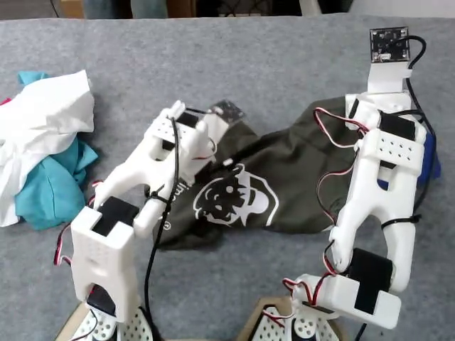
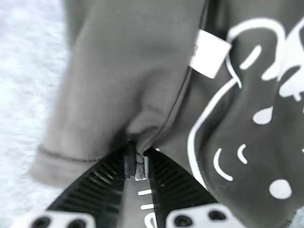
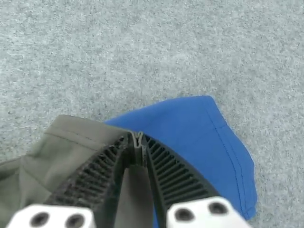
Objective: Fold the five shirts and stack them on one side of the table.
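1. We find the olive shirt [image 1: 284, 177] lying crumpled and unfolded on the grey table [image 1: 284, 57]. It reaches from the middle of the table toward the right edge. Its white cartoon print [image 1: 234, 195] faces up.
2. The left gripper [image 2: 135, 159] is clamped on a fold of the olive shirt. Its two ribbed jaws are pressed together with a pinch of cloth caught between the tips.
3. This fold lies at the shirt's left end, just beside the print. A small white label [image 2: 207, 53] sits on the cloth a little beyond the tips.
4. The left arm [image 1: 135, 199] runs from the near edge of the table up over the shirt's left end.
5. The right gripper [image 3: 137, 142] is clamped on the olive shirt at its right end. The jaws are together, and a thin edge of fabric stands up between the tips.
6. A blue shirt [image 3: 199, 133] lies under that end of the olive shirt and touches it. One hemmed corner of it sticks out onto the bare table, near the right edge.
7. The right arm [image 1: 377, 185] runs from the near edge along the right side of the table and stands over the shirt's right end.
8. At the left edge of the table we see a loose pile. A white shirt [image 1: 46, 117] lies on top of a teal shirt [image 1: 50, 188]. Both are unfolded and well apart from the olive shirt.
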You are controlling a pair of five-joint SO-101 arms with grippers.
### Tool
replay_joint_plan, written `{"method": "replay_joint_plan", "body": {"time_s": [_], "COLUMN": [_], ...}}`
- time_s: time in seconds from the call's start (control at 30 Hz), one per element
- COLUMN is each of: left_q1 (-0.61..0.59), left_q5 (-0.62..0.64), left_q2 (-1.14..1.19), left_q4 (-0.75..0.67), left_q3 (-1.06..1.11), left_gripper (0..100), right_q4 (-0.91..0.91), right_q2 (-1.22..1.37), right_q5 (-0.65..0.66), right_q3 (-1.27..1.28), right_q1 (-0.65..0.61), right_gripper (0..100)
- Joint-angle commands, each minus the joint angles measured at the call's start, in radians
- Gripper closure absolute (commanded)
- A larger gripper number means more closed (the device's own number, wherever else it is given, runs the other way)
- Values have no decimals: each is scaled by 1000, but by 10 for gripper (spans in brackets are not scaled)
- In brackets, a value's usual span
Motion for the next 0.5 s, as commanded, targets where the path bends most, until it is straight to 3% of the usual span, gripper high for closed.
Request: {"method": "replay_joint_plan", "body": {"time_s": [0.0,0.17,0.33,0.47], "left_q1": [-22,-41,-56,-119], "left_q5": [8,8,8,86], "left_q2": [-12,-12,-12,-43], "left_q4": [92,285,489,494], "left_q3": [-171,-467,-860,-1106], "left_gripper": [972,972,972,972], "right_q4": [-15,57,124,229], "right_q2": [-15,-90,-176,-199], "right_q5": [0,-15,-117,-141], "right_q3": [-53,-94,-186,-323], "right_q1": [-9,-12,-14,-14], "right_gripper": [970,971,985,985]}}
